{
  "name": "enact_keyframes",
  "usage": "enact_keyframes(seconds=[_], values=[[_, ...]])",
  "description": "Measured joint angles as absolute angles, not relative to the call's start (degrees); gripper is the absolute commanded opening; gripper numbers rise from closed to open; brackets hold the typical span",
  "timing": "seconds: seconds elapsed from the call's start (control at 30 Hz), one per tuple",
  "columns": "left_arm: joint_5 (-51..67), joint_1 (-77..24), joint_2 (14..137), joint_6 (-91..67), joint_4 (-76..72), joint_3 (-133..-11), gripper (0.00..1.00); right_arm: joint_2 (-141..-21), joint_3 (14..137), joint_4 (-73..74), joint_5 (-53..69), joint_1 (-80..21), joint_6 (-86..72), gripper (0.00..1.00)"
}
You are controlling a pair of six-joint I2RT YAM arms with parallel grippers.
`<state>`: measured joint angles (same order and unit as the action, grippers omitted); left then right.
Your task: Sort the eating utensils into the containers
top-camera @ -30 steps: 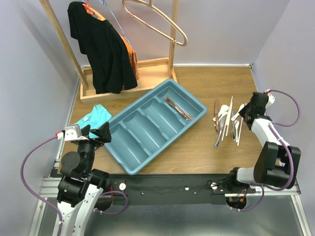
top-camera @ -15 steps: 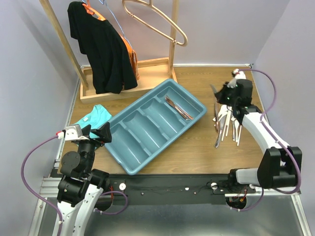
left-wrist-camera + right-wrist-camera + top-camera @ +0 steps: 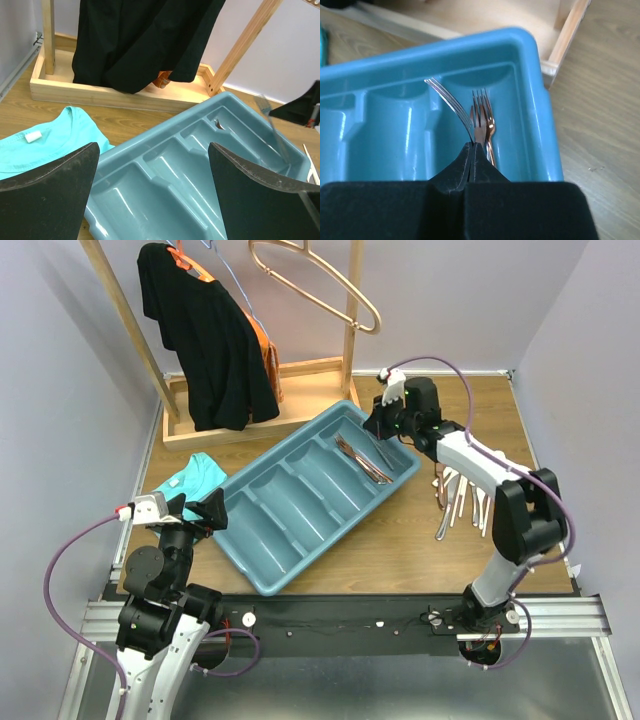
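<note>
Forks (image 3: 362, 460) are already laid in the end compartment of the teal tray (image 3: 270, 530); the other three are seen bare. Another silvery fork (image 3: 481, 107) is pinched in the shut jaws of the right gripper (image 3: 473, 150) above that compartment. The left gripper (image 3: 152, 165) is held with jaws wide, nothing in them. A pile of spoons, chopsticks and knives (image 3: 460, 500) is left on the bench (image 3: 400, 540).

The tray (image 3: 262, 540) is laid diagonally across the middle of the top view, with forks (image 3: 362, 460) in its rightmost compartment. A fork (image 3: 480, 107) is held over that end by the right gripper (image 3: 472, 146). Loose utensils (image 3: 462, 490) are spread at centre right, a cloth (image 3: 190, 480) at left, a rack (image 3: 250, 425) at upper left
</note>
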<state>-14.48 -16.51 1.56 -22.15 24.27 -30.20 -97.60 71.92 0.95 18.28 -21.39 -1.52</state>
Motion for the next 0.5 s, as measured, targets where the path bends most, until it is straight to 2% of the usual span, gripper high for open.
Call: enact_keyframes(seconds=[0.1,0.2,0.23,0.5], values=[[-14.48,-16.51,1.56,-22.15,24.27,-30.2,0.99,-101.49,72.73,0.97,19.29,-21.43,-1.72,0.09],[-14.48,-16.51,1.56,-22.15,24.27,-30.17,0.99,-105.43,73.63,1.19,20.32,-21.39,-2.44,0.19],[-14.46,-16.51,1.56,-22.15,24.27,-30.2,0.99,-106.15,73.78,1.32,20.45,-21.41,-2.63,0.29],[-14.48,-16.51,1.56,-22.15,24.27,-30.2,0.99,-106.67,73.8,2.26,19.44,-21.5,-3.92,0.58]])
